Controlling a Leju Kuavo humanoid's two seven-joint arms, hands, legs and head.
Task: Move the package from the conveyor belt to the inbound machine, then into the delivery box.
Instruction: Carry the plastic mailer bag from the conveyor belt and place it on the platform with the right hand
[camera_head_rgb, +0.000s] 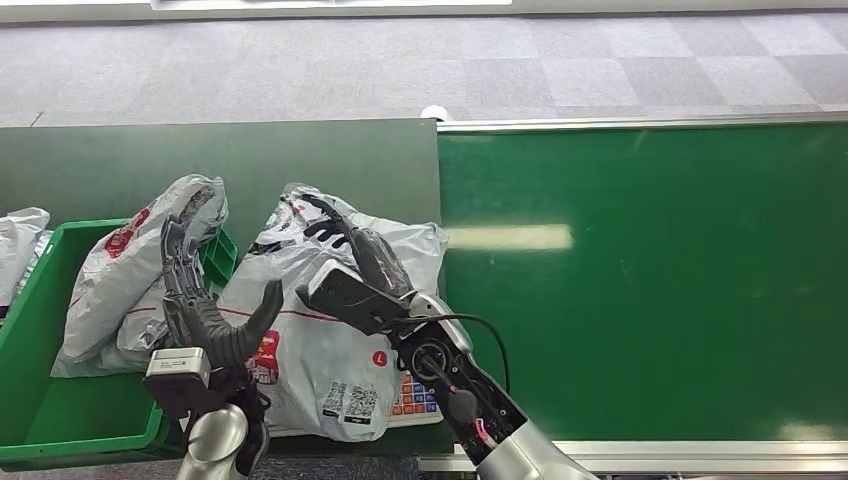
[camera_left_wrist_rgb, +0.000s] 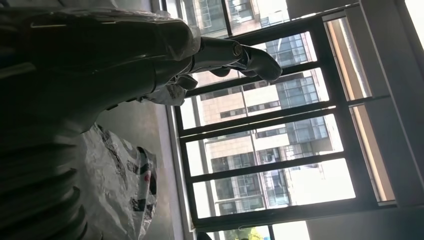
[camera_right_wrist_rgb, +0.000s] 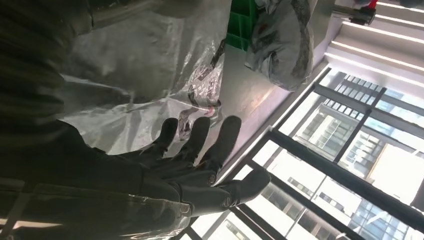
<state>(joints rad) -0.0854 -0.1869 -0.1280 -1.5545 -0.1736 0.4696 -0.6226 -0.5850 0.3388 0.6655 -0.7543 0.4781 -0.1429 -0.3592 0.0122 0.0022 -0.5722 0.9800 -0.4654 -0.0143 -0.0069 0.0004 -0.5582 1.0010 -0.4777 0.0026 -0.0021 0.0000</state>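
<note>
Conveyor belt (camera_head_rgb: 650, 270): bright green, runs from 12 to 4 o'clock of the head view, with a silver rail along its far edge and a window glare patch on it.

Darker green platform (camera_head_rgb: 200, 160) abuts the belt at 10 to 12 o'clock.

Green delivery box (camera_head_rgb: 40, 400) at 8 o'clock, its right wall just beside the main package.

Package (camera_head_rgb: 320, 340): grey plastic mailer with red and black print and 2 QR labels, lying near 6 o'clock on a scale-like machine; a keypad (camera_head_rgb: 415, 395) with coloured keys pokes out under its right edge.

A 2nd grey bag (camera_head_rgb: 140, 270) leans over the box's far right corner, with a gap between it and the main package's left side. A 3rd bag (camera_head_rgb: 20, 240) sits at the box's far left (cut off by the frame edge).

Right hand (camera_head_rgb: 350, 265) is raised over the package, dark fingers (camera_right_wrist_rgb: 220, 140) spread apart and extended, gripping nothing.

Left hand (camera_head_rgb: 205, 310) is raised in the gap between the 2 bags, fingers (camera_head_rgb: 175, 260) straight and apart, thumb splayed toward the package, empty.
</note>
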